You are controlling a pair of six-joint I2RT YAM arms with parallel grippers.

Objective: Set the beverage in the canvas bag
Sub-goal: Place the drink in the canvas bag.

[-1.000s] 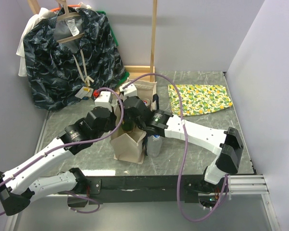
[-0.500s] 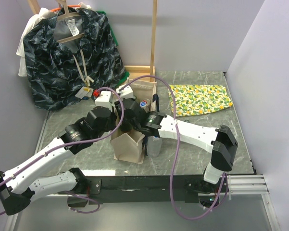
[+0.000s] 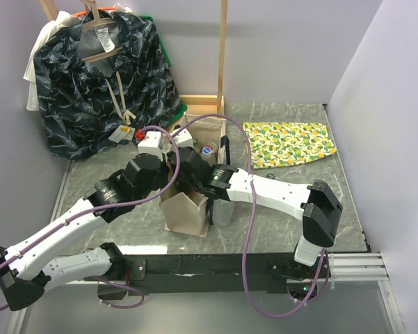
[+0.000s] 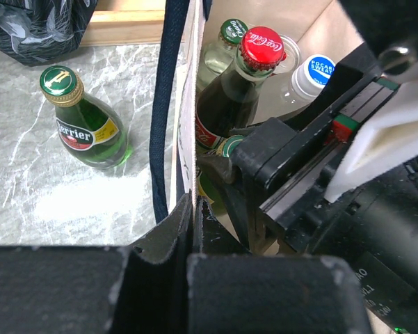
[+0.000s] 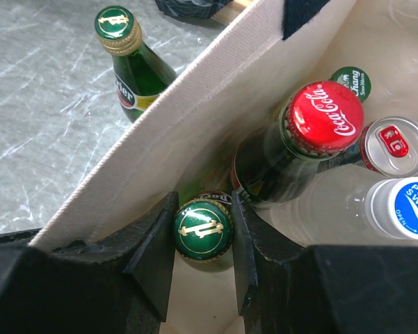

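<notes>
The beverage, a green Perrier bottle with a green and gold cap (image 5: 203,229), hangs inside the beige canvas bag (image 5: 195,104), close to its near wall. My right gripper (image 5: 203,224) is shut on the bottle's neck, one jaw against each side of the cap. Beside it in the bag stand a Coca-Cola bottle (image 5: 323,118), a red-topped can (image 5: 396,146), a Pocari Sweat bottle (image 5: 410,205) and another green-capped bottle (image 5: 352,80). My left gripper (image 4: 193,207) is shut on the bag's rim (image 4: 188,139). From above, both grippers meet over the bag (image 3: 184,216).
A second Perrier bottle (image 4: 87,129) stands on the marble table just outside the bag. A clear bottle (image 3: 224,209) stands against the bag's right side. A dark blue patterned garment (image 3: 104,83) hangs at back left, and a lemon-print cloth (image 3: 288,142) lies at back right.
My right gripper has sunk a little deeper into the bag with the bottle. The left arm and the bag have stayed put.
</notes>
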